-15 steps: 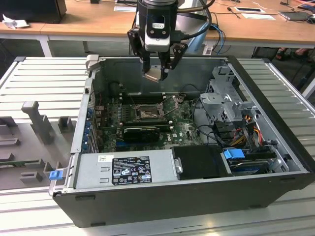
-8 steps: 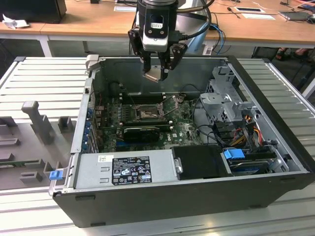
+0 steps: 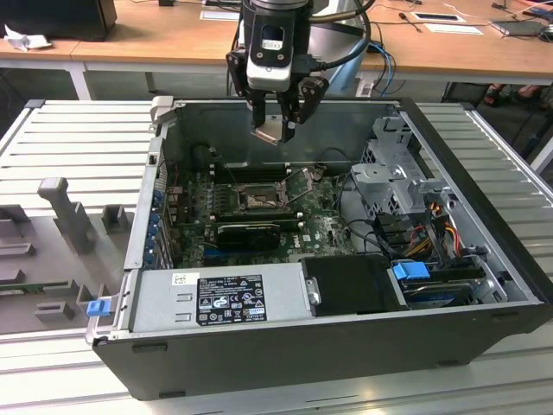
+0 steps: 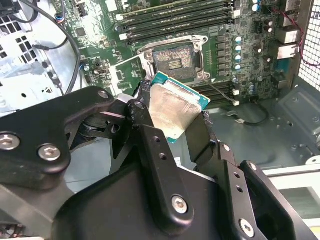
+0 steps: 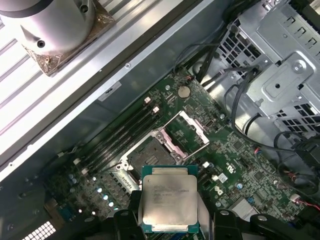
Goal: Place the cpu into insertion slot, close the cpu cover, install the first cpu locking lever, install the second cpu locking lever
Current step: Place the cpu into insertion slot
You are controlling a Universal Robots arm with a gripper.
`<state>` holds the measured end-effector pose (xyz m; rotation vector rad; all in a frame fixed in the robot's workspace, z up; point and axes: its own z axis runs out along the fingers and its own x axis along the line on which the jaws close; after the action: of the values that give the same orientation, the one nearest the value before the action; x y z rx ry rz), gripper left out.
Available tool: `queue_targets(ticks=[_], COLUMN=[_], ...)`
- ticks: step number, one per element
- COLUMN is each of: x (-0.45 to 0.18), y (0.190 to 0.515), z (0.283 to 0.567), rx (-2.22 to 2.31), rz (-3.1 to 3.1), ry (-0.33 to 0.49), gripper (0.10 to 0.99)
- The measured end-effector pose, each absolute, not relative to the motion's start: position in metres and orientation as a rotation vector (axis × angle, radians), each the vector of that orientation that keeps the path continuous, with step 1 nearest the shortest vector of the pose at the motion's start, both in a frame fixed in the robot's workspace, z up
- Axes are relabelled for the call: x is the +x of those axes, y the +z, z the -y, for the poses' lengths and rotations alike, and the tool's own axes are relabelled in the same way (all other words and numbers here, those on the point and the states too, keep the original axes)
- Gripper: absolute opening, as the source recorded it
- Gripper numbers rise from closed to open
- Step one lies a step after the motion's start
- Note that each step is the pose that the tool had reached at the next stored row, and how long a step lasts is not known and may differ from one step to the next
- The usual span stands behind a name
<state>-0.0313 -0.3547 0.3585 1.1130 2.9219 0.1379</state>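
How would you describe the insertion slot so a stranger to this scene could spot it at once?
Find the open black computer case lying flat, and the green circuit board on its floor. Near the board's middle, roughly beneath the gripper holding the cpu, sits the insertion slot. It is square and dark with a silvery rim, unlike the long black card beside it.

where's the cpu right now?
In the exterior view the cpu is clamped in the gripper, up above the open case, apart from the insertion slot below.

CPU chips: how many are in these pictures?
1. The cpu sits clamped in the gripper, above the open case; the insertion slot on the green board holds none. None seems hidden.
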Motion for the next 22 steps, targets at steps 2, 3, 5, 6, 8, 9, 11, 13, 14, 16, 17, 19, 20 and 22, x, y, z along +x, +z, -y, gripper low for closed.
queue_targets(ticks=[2,3,5,6,8,9,11,13,14,16,17,19,20,22], x=[-0.0313,-0.0313,-0.0313,-0.0313,-0.0313,-0.0313,-0.0313,-0.0313,-0.0313,-0.0313,-0.0313,-0.0313,-0.0313,-0.0313], y=[0.3585,0.3585,0.3585,0.3585,0.3585,0.3585,0.3585,0.3585,0.3585,0.3585,0.3585,0.3584,0.3583,0.3576], z=[0.3547,0.3547,0.3547,0.3547,0.3547,0.3547,0.3547,0.3547,0.3547,0.3547,0.3547,0.3547,0.3547,0.3547], rx=[1.128,1.137,1.147,1.153,1.163,1.169,1.187,1.202,1.206,1.218,1.223,1.238,1.243,1.248], rz=[-2.915,-2.912,-2.908,-2.905,-2.901,-2.898,-2.89,-2.884,-2.882,-2.876,-2.874,-2.867,-2.865,-2.862], ry=[0.138,0.138,0.138,0.138,0.138,0.138,0.137,0.137,0.137,0.137,0.137,0.137,0.137,0.137], gripper=[0.525,0.525,0.525,0.525,0.525,0.525,0.525,0.525,0.525,0.525,0.525,0.525,0.525,0.525])
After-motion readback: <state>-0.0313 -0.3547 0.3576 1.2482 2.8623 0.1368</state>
